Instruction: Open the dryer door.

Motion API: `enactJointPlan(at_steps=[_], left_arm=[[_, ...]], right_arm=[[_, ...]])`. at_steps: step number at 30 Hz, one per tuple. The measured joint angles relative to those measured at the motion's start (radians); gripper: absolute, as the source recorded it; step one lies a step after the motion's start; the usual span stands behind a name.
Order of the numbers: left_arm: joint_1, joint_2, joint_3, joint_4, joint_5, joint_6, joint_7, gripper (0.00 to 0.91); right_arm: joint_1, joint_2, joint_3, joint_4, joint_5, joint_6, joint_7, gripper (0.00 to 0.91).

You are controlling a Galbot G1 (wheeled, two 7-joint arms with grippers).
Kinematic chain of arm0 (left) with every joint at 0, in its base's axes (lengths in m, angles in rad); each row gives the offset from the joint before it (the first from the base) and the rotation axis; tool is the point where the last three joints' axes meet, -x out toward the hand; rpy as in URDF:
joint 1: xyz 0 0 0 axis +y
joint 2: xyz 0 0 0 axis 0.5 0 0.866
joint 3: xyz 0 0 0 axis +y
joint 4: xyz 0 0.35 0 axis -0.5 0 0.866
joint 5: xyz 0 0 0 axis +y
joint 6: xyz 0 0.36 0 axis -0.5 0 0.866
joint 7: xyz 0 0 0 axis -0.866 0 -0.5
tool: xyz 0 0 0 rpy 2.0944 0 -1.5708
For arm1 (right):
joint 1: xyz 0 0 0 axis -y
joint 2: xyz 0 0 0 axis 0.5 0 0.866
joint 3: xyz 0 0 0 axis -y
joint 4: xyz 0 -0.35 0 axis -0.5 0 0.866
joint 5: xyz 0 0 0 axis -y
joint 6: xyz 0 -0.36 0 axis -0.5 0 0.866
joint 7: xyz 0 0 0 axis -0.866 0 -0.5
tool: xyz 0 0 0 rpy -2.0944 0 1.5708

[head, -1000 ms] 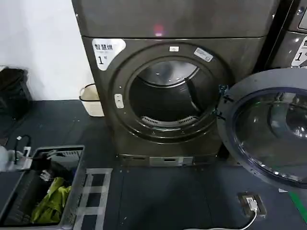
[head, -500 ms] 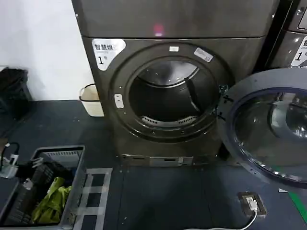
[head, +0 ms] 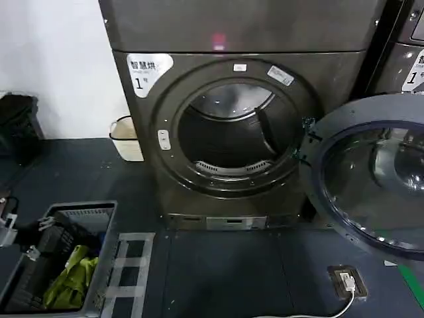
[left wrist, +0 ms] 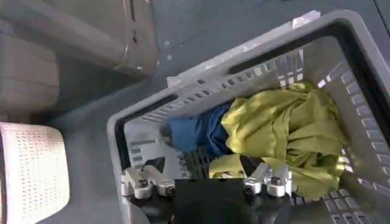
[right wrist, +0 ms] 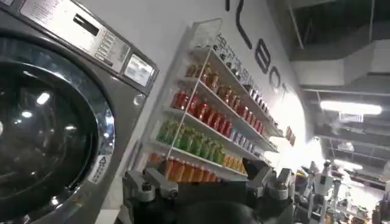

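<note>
Dryer door (head: 371,175) swung wide, drum mouth of dryer (head: 232,136) bare, job looks done. Left tool (left wrist: 207,182) wide, holding nothing, above basket (left wrist: 341,42). Right tool (right wrist: 207,182) wide, holding nothing.

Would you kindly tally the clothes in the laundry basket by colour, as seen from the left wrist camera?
Yellow-green garment: 1
Blue garment: 1
Total: 2, both lying in the grey basket, beneath the open left gripper.
</note>
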Motion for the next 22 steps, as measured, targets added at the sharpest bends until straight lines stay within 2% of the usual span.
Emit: enactJointPlan(at_steps=[22], left_arm=[[0.006,0.006,-0.027,0.010,0.026,-0.021,0.036,0.907]], right_arm=[[-0.005,0.002,0.014,0.005,0.000,-0.004,-0.002,0.907]])
